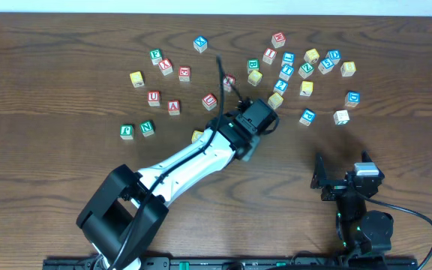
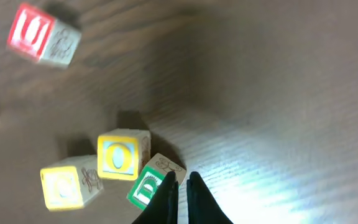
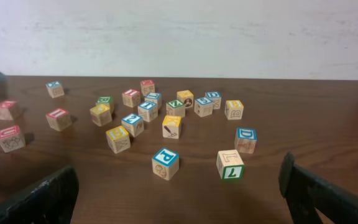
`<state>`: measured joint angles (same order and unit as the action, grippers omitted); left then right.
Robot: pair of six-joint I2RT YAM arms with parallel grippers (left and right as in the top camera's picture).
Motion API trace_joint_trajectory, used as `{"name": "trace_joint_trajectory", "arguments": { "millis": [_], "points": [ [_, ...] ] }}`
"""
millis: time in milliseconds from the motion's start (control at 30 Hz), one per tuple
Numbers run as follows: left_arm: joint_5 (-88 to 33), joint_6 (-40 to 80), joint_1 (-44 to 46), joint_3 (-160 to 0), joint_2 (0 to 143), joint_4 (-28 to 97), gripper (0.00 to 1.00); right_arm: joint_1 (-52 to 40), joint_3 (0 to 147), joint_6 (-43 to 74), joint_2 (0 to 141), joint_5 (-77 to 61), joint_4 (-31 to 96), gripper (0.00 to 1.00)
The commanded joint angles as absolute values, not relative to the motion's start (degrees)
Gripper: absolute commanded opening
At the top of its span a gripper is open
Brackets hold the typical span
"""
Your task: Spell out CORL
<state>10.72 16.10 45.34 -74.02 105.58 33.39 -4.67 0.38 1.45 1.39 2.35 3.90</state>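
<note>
Overhead: my left arm lies stretched across the table (image 1: pixel 51 67) into the scattered letter cubes (image 1: pixel 173 107). The left gripper (image 1: pixel 267 111) is covered by its own wrist, so I cannot tell its jaws from here. Cubes lie beyond it and to both sides, and one yellow-faced cube (image 1: pixel 275 100) sits just beyond it. The right gripper (image 1: pixel 343 176) is well apart from the left gripper, nearer my edge. Many of the letters are too small for me to read.

Left wrist: this shows what the overhead view hides. The left gripper (image 2: pixel 182 186) has its jaws pressed together with nothing between them. A green-lettered cube (image 2: pixel 146 186), its letter partly cut off, is just beside the fingertips. The yellow O cube (image 2: pixel 122 155) is just past it, and a second yellow cube (image 2: pixel 67 182), its letter blurred, is farther out. A red U cube (image 2: pixel 39 34) is well apart from the left gripper.

Right wrist: the right gripper (image 3: pixel 178 177) has its jaws spread wide over bare wood. Ahead of it stand a blue P cube (image 3: pixel 165 163) and a blue D cube (image 3: pixel 246 140). I cannot pick out a blue L
</note>
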Motion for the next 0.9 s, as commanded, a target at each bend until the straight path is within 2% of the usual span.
{"name": "trace_joint_trajectory", "arguments": {
  "millis": [0, 200, 300, 567, 767, 833, 867],
  "points": [
    [12.8, 36.3, 43.9, -75.4, 104.5, 33.3, 0.07, -4.4, 0.3, 1.2, 1.4, 2.4, 4.1, 0.99],
    [12.9, 37.9, 43.9, -75.4, 104.5, 32.7, 0.08, -4.4, 0.3, 1.2, 1.4, 2.4, 4.1, 0.99],
    [11.8, 39.4, 43.9, -75.4, 104.4, 33.8, 0.12, -4.4, 0.3, 1.2, 1.4, 2.4, 4.1, 0.99],
    [10.8, 46.7, 44.2, -76.2, 102.5, 41.6, 0.09, -4.4, 0.3, 1.2, 1.4, 2.4, 4.1, 0.99],
    [11.0, 49.5, 44.2, -76.9, 100.0, 41.5, 0.08, -4.4, 0.3, 1.2, 1.4, 2.4, 4.1, 0.99],
    [11.0, 50.2, 44.2, -76.9, 100.0, 41.4, 0.17, -4.4, 0.3, 1.2, 1.4, 2.4, 4.1, 0.99],
    [11.0, 50.3, 44.2, -76.9, 100.0, 41.3, 0.31, -4.4, 0.3, 1.2, 1.4, 2.4, 4.1, 0.99]
  ]
}}
